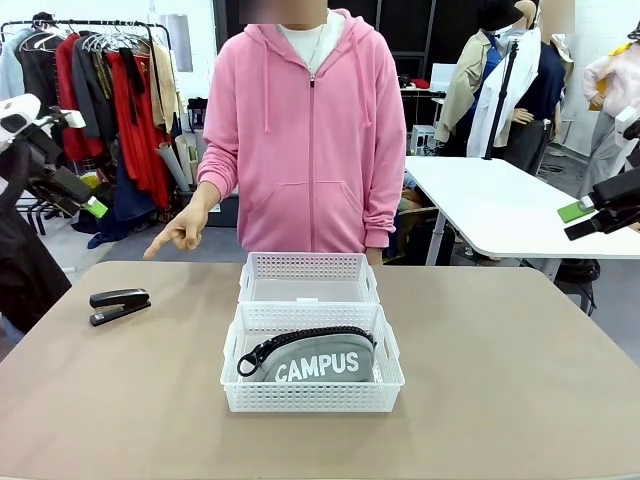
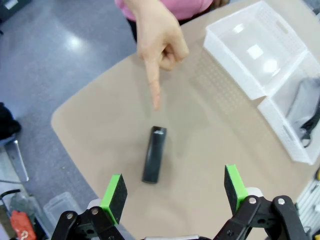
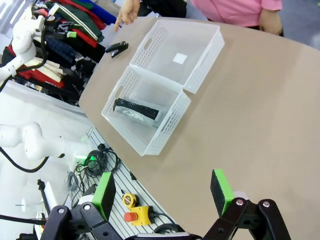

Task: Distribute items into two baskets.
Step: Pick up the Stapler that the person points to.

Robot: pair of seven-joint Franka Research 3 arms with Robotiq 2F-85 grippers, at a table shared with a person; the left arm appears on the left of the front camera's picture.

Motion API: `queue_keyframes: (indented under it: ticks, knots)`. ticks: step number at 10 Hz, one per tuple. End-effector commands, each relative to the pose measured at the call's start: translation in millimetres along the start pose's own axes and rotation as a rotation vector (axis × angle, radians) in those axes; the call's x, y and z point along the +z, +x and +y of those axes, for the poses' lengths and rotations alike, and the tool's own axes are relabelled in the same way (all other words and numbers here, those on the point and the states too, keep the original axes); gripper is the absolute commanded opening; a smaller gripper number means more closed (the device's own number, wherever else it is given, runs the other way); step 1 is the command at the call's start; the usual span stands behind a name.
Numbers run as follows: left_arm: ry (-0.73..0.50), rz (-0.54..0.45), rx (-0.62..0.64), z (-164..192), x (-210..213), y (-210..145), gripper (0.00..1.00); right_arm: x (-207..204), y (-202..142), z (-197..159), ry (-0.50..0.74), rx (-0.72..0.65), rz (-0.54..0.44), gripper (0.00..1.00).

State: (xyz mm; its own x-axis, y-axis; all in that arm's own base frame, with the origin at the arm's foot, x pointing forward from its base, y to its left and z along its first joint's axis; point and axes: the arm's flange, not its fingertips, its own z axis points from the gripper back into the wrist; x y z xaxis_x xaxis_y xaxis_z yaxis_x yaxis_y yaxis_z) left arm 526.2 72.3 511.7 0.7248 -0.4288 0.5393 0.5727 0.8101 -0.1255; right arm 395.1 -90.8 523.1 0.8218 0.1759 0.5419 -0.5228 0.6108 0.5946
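A black stapler (image 1: 120, 305) lies on the tan table at the left, and a person's hand (image 1: 180, 235) points a finger down toward it. In the left wrist view the stapler (image 2: 154, 154) lies straight ahead below my open left gripper (image 2: 174, 187), with the pointing hand (image 2: 157, 47) just beyond. Two white mesh baskets stand end to end mid-table. The far basket (image 1: 310, 264) holds nothing; the near basket (image 1: 312, 396) holds the grey CAMPUS pouch (image 1: 318, 362). My left gripper (image 1: 85, 200) hovers off the table's left side. My right gripper (image 1: 585, 220) hangs open, high at the right.
In the right wrist view, cables, a yellow tape measure (image 3: 131, 200) and a red-and-yellow button box (image 3: 135, 217) lie below the table's near edge. A clothes rack (image 1: 110, 90) stands behind at the left, a white table (image 1: 500, 200) behind at the right.
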Motion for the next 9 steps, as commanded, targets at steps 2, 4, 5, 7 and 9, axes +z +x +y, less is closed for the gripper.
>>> queue_keyframes:
  ticks: [2,4,5,7,9]
  knots:
    - [0.077,0.126,-0.076,10.8,-20.5,16.3,1.00,0.1,0.2,1.8,0.007,-0.005,-0.005,1.00]
    - [0.088,0.237,-0.139,12.7,-37.0,29.5,1.00,0.1,0.2,1.8,0.007,-0.005,-0.005,1.00]
    - [0.078,0.287,-0.168,13.5,-46.1,35.9,1.00,0.1,0.2,1.8,0.007,-0.005,-0.005,1.00]
    - [0.069,0.374,-0.210,18.6,-63.0,44.3,1.00,0.1,0.2,1.8,0.007,-0.005,-0.005,1.00]
    - [0.057,0.419,-0.251,19.3,-82.4,51.6,1.00,0.1,0.2,1.8,0.007,-0.005,-0.005,1.00]
